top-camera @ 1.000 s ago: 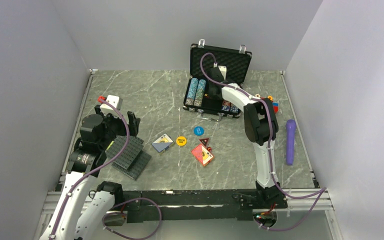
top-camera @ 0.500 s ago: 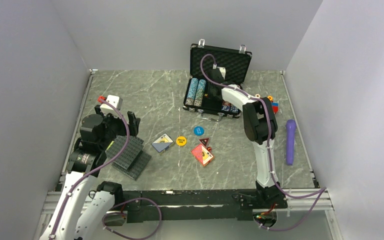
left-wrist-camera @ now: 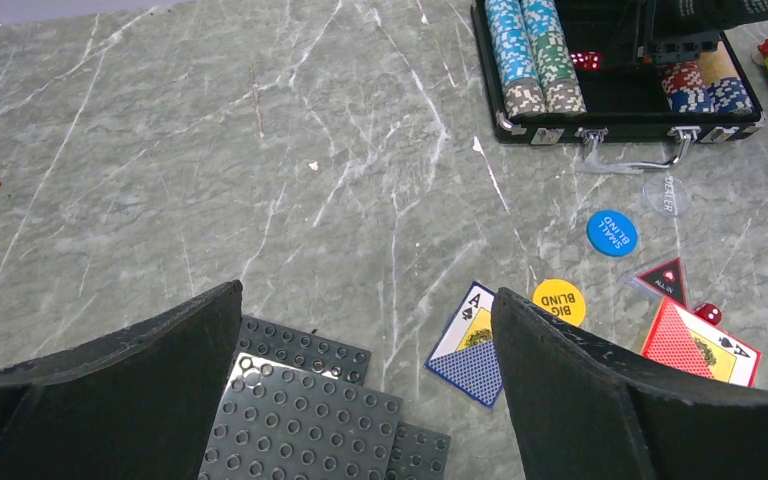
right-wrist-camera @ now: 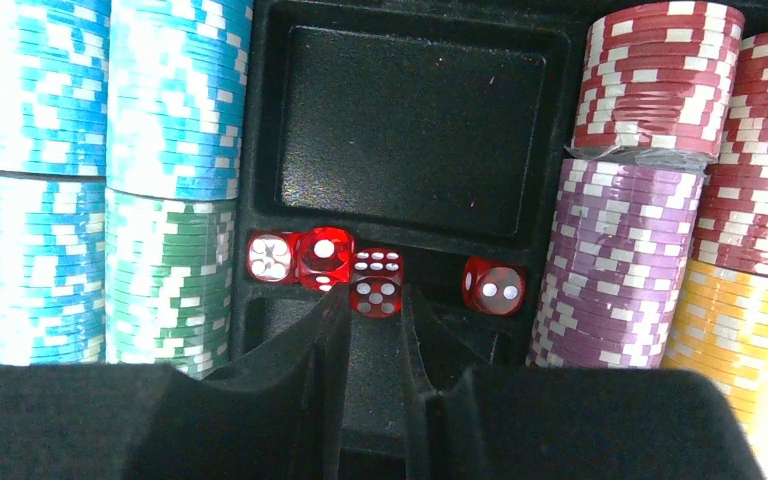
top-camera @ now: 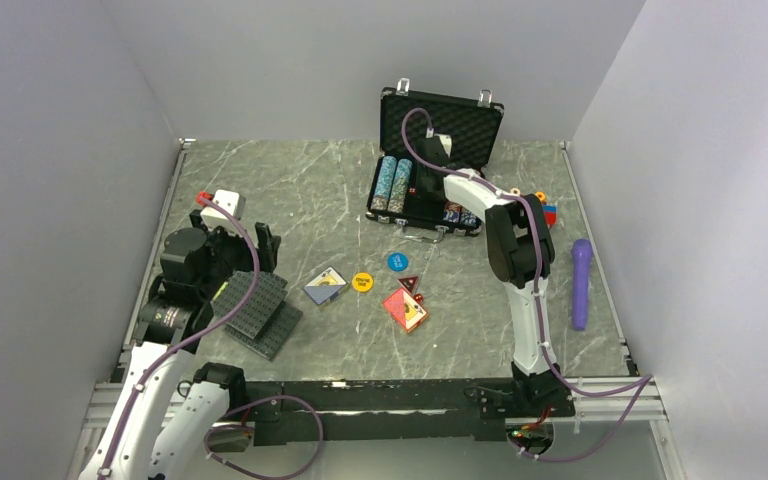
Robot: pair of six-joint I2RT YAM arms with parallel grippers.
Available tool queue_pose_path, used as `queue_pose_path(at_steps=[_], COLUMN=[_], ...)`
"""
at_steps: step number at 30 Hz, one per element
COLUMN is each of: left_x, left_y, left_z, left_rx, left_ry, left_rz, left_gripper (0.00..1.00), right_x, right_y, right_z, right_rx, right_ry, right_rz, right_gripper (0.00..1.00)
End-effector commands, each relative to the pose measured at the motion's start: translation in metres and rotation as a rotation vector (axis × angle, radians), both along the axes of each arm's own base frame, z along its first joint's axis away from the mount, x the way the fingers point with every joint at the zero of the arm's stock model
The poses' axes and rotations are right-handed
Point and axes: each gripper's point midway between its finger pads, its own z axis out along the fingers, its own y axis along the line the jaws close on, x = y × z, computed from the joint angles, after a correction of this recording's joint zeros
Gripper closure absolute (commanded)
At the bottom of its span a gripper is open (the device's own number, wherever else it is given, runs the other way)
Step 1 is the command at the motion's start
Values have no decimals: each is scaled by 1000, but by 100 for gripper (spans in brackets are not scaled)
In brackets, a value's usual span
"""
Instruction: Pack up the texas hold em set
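The right fingers are nearly together, pinched on a red die at their tips, low in the case's dice slot. Three more dice lie there, two at 9 o'clock of the held one and one at 3, apart. Chip rows wall the slot at 9 and 3 o'clock, and a black recess lies at 12.

The left fingers stand wide apart, holding nothing, above the studded plates.

In the top view the case sits at 12 to 1 o'clock on the table. Its long axis runs 9 to 3, with the lid upright at 12 and the handle toward 6. Loose toward 6 of it lie the blue button, yellow button, blue-backed cards and red-backed cards. A purple object lies at 3 o'clock.
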Motion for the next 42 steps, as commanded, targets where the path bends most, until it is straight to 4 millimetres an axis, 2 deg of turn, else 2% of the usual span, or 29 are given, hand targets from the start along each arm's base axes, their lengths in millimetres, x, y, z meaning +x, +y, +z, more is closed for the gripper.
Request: queue_pose_path(at_steps=[1,8,14,19,30,33,37,39,42], left_x=[3,3,3,3,4,4,4,4,4], left_y=[-3,-3,-3,-3,-2,-2,-1,-1,-2], left_z=[9,8,8,8,7,7,7,7,8], left_rx=[-10,-10,-9,-9,-6,-6,-5,-4,-8], left_ry=[-37,-37,-35,-35,-34,-33,-35,-32,-35], left_rz=[-11,-11,-10,-11,-6,-5,-1,0,-5], left_gripper=[2,2,2,2,2,2,2,2,2], right_x=[10,10,10,10,0,-10,-39,-60,-104], right_y=[5,6,7,4,0,-1,-4,-3,-5], right_z=[-9,-10,-7,1,52,71,86,91,87], right_rx=[25,28,31,21,15,12,-3,-12,-19], right_ry=[-2,-1,-7,-23,-124,-156,-155,-136,-56], right_rz=[14,20,25,24,88,120,154,174,198], right_gripper=[79,58,53,45,26,23,21,21,22])
